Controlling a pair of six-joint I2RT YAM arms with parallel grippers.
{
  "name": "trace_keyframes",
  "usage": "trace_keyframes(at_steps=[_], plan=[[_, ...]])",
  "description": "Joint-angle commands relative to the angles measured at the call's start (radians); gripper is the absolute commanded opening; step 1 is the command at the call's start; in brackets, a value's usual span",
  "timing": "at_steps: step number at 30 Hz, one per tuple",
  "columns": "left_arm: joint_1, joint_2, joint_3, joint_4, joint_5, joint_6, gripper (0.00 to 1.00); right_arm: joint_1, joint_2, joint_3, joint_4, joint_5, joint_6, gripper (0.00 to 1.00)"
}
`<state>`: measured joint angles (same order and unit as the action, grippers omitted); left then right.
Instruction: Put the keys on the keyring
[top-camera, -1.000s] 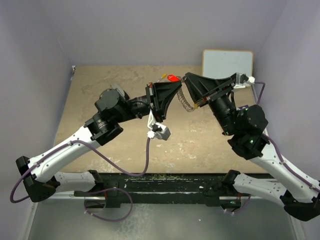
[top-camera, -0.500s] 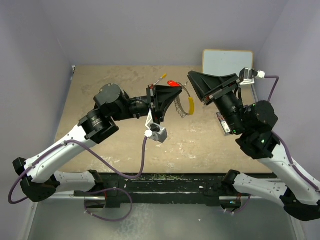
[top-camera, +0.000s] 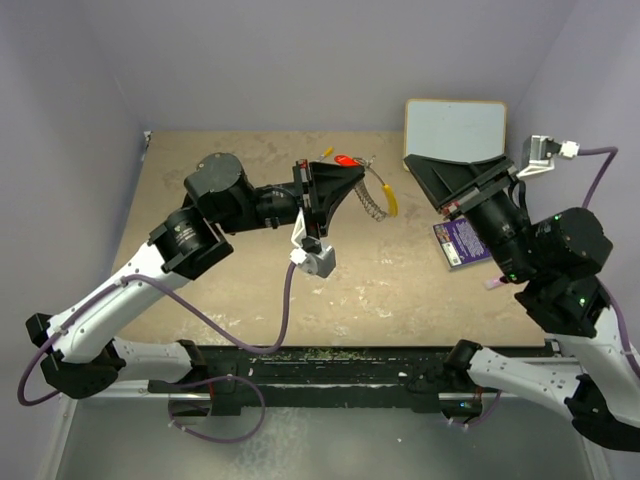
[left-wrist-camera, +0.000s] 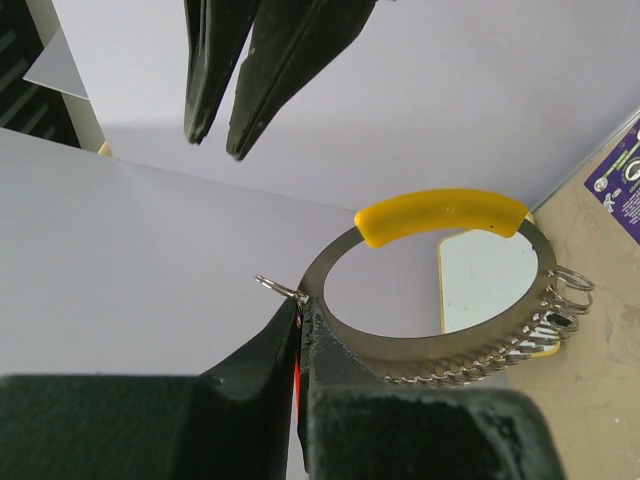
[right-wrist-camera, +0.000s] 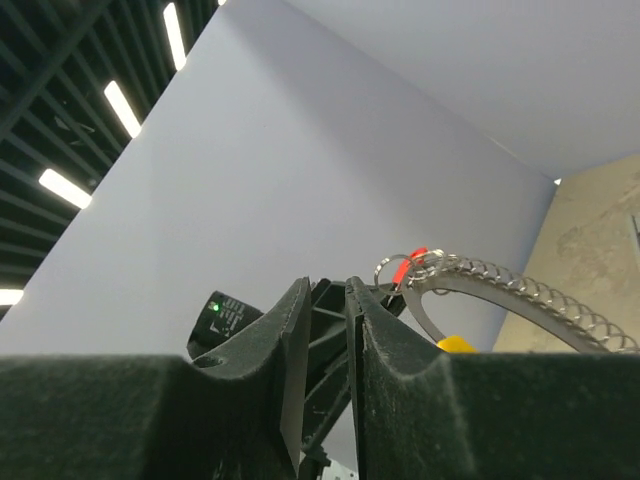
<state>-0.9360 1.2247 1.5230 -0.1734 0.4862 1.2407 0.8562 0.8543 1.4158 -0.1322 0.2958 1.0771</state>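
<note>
My left gripper (left-wrist-camera: 300, 310) is clenched on the flat band of the keyring (left-wrist-camera: 420, 345), holding it in the air above the far middle of the tabletop (top-camera: 400, 280); the keys (right-wrist-camera: 408, 266) sit at that same spot on the rim, the red tag showing in the slit between my left fingers and a small wire loop poking out beside them; whether they are threaded on I cannot tell. The ring's yellow arc (left-wrist-camera: 440, 212) faces away from my left gripper, and a row of small silver loops (left-wrist-camera: 560, 300) hangs along one side. My right gripper (right-wrist-camera: 345, 290) grasps nothing, its fingers a narrow slit apart, pointing at the ring but clear of it; nothing lies between the two. A white board (top-camera: 455, 125) leans in the far right corner; a purple card (top-camera: 452, 243) lies near the right edge, its white print too small to read. A second ago my right gripper was nose to nose with the left at the ring; it has since drawn back to the right, uncovering the card.
</note>
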Motion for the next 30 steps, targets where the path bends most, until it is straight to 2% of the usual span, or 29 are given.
trace_keyframes(at_steps=[1,11,22,30], plan=[[0.009,0.005,0.078,-0.035,0.021,-0.016,0.03,-0.003,0.000,0.038,-0.056,-0.033,-0.065,0.26],[0.008,0.036,0.143,-0.137,0.063,-0.028,0.03,-0.003,0.065,0.083,-0.061,-0.118,-0.097,0.29],[0.008,0.041,0.153,-0.168,0.071,-0.027,0.03,-0.003,0.049,0.065,-0.119,-0.079,-0.092,0.29],[0.008,0.043,0.160,-0.180,0.079,-0.024,0.03,-0.003,0.079,0.081,-0.156,-0.104,-0.092,0.30]])
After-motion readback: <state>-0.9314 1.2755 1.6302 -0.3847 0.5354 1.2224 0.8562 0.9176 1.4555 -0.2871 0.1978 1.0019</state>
